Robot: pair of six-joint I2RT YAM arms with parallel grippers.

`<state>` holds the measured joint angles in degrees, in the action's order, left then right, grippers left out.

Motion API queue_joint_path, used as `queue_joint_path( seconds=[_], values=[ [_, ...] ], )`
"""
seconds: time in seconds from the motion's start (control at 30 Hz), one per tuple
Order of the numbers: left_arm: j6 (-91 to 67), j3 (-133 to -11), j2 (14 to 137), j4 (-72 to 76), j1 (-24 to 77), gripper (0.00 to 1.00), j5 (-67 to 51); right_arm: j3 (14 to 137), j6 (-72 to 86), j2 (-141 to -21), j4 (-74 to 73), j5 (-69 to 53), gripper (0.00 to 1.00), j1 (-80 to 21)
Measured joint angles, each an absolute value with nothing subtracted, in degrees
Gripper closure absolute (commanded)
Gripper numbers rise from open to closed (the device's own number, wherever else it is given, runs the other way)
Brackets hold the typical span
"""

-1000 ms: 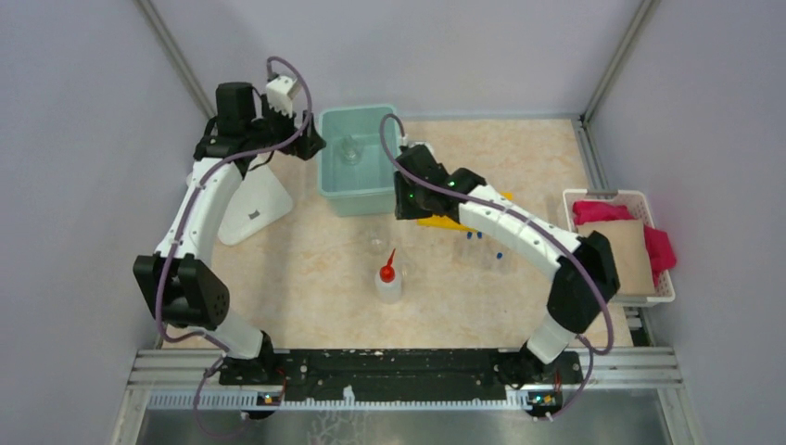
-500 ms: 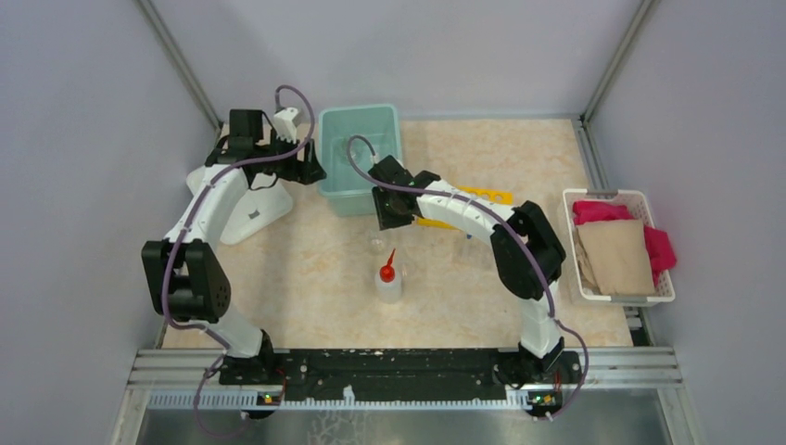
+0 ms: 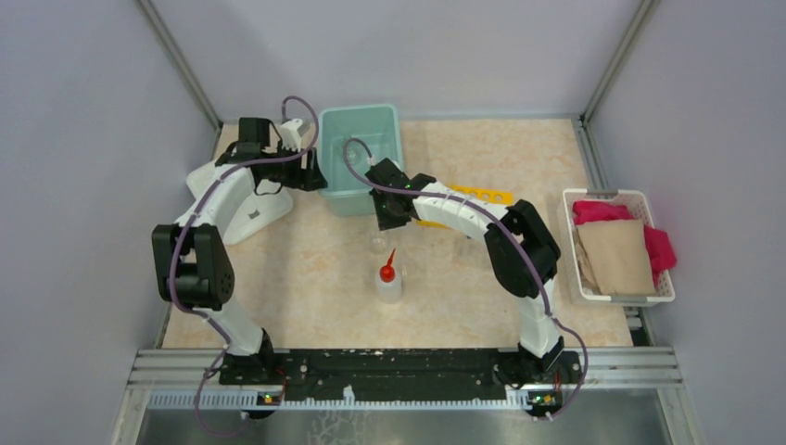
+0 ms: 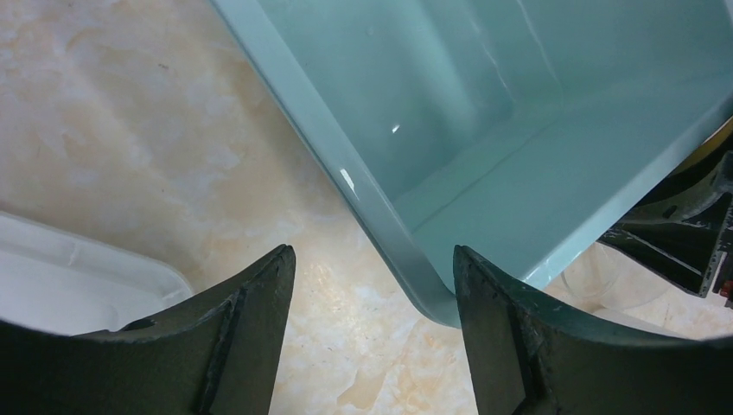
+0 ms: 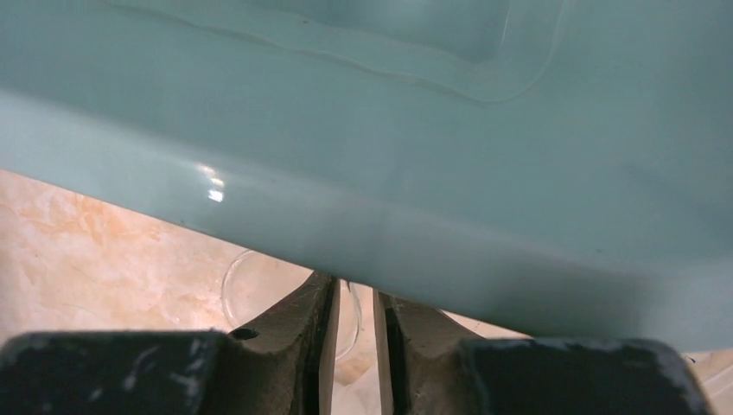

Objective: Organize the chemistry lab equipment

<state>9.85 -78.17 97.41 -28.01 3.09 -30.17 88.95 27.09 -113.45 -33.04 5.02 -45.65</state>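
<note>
Care suits the lift: right pincer [image 5: 355,303], narrow on the wall of the glass cup [image 5: 268,311], should rise above the green bin [image 5: 432,173] rim, while left pincer [image 4: 372,259] stands wide.

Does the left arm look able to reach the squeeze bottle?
Probably yes: the open left gripper is beside the teal bin, with bare table between it and the squeeze bottle; the right gripper is at the glass cup.
</note>
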Motion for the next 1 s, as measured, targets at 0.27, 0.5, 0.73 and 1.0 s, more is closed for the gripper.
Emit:
queue_joint_path(
  seconds=[0.27, 0.5, 0.73, 1.0],
  values=[
    [9.6, -78.1, 99.1, -26.9, 3.1, 0.29, -31.8, 89.0, 27.0, -113.5, -32.6, 4.8, 0.87, -45.6],
    [9.7, -77.8, 99.8, -25.5, 3.1, 0.34, -32.9, 88.6, 27.0, -113.5, -32.2, 4.6, 1.0, -45.6],
    [9.7, -76.4, 99.8, -23.1, 3.1, 0.36, -34.5, 92.1, 26.5, -113.3, -37.1, 4.3, 1.0, -45.6],
    [9.9, -74.9, 99.3, -21.0, 3.1, 0.43, -35.9, 108.4, 25.4, -110.2, -47.6, 2.9, 1.0, -44.2]
  ],
)
